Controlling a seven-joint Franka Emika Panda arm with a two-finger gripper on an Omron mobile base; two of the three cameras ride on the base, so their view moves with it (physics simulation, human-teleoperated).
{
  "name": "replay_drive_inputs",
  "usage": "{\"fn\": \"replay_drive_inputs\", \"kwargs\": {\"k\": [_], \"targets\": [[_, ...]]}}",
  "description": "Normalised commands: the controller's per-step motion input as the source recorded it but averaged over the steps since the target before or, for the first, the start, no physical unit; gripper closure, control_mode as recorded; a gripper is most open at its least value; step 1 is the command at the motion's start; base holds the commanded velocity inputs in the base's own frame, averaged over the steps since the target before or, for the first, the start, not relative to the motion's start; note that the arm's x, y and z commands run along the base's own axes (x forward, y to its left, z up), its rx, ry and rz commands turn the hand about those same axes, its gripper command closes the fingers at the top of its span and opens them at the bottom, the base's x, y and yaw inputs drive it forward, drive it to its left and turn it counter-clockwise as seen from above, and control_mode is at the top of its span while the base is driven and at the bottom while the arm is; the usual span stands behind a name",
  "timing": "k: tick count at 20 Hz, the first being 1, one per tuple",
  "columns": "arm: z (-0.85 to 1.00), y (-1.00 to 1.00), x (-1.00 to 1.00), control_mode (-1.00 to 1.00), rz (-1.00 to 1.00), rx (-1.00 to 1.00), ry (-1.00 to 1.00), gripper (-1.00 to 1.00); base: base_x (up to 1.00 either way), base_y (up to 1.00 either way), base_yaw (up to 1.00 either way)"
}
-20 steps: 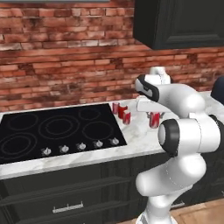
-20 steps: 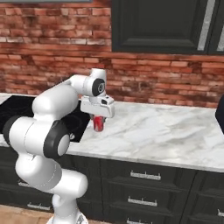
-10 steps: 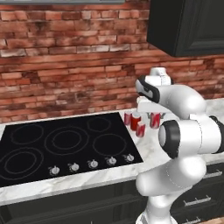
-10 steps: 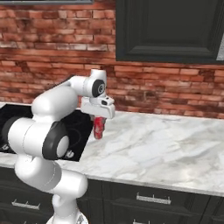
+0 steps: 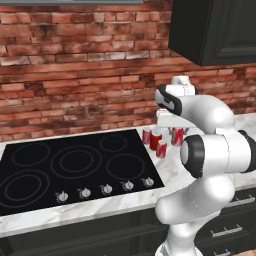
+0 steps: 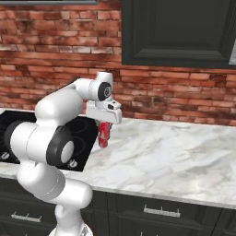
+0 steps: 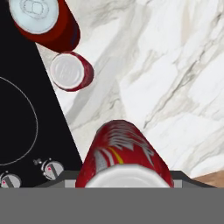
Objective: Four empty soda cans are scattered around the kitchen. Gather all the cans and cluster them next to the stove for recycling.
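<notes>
Black glass stove [image 5: 75,167] sits at the left of the marble counter [image 6: 170,156], burner rings visible, row of silver knobs [image 5: 105,189] along its front edge. Brick wall [image 5: 75,65] behind, dark cabinet [image 5: 220,30] above right.

Just right of the stove's back corner, a cluster of red cans on the marble: back can [image 5: 147,136] and middle can [image 5: 156,139] nearly touching each other, front can [image 5: 161,149] just ahead of them. All upright, silver tops up. In the hand view two of them show from above, one [image 7: 43,22] partly over the stove edge line, the other [image 7: 70,72] on marble just beside the glass.

Fourth can [image 5: 177,136] is a bit right of the cluster, under the arm's hand. Right base view shows it [image 6: 104,133] hanging below the gripper [image 6: 105,125], upright; can't tell if its base touches the counter. Hand view has it [image 7: 122,153] dead centre between the fingers, top rim close to the lens, red side with pale and yellow markings facing up in frame.

Gripper is clamped on that fourth can, jaws narrow around its upper part. Fingertips show on either side of the can.

Counter runs on to the right. Dark drawers with silver handles [image 6: 161,212] below.
</notes>
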Motion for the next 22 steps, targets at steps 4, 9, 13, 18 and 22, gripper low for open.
{"fn": "replay_drive_inputs", "kwargs": {"k": [4, 9, 13, 18, 22], "targets": [[0.00, 0.00, 0.00, 1.00, 0.00, 0.00, 0.00, 1.00, 0.21, 0.21, 0.02], [0.00, 0.00, 0.00, 1.00, 0.00, 0.00, 0.00, 1.00, 0.25, 0.30, 0.04], [0.00, 0.00, 0.00, 1.00, 0.00, 0.00, 0.00, 1.00, 0.38, 0.27, 0.02], [0.00, 0.00, 0.00, 1.00, 0.00, 0.00, 0.00, 1.00, 0.26, 0.17, 0.00], [0.00, 0.00, 0.00, 1.00, 0.00, 0.00, 0.00, 1.00, 0.06, 0.06, 0.00]]}}
